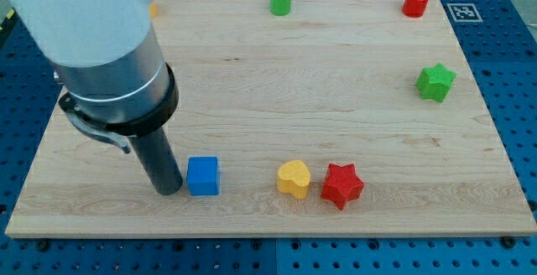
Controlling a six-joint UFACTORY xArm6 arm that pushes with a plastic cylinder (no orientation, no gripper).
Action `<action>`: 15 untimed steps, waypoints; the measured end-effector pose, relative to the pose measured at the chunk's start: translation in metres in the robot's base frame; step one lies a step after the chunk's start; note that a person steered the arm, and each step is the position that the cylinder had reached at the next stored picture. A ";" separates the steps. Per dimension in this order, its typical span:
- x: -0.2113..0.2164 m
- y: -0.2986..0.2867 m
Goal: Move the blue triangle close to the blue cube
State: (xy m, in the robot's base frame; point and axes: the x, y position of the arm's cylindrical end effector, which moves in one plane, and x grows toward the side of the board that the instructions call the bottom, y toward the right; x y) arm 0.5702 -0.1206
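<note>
The blue cube (202, 176) sits on the wooden board (294, 82) near the view's bottom, left of the middle. My tip (169, 189) rests on the board just to the cube's left, touching or nearly touching its side. No blue triangle shows; the arm's wide grey body covers the board's upper left part and may hide it.
A yellow heart (294, 179) and a red star (342, 185) lie right of the cube. A green star (435, 83) is at the right. A green cylinder (280, 0) and a red cylinder (415, 2) stand at the top edge. An orange sliver (153, 10) peeks beside the arm.
</note>
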 end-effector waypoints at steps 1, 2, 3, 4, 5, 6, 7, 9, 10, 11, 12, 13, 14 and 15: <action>-0.007 0.021; -0.008 0.048; -0.008 0.073; -0.008 0.085; -0.008 0.018; -0.013 -0.066; -0.060 -0.102; -0.173 -0.124; -0.173 -0.128; -0.192 -0.129; -0.197 -0.113; -0.192 -0.105; -0.180 -0.091; -0.178 -0.058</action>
State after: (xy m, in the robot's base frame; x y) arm 0.3926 -0.1784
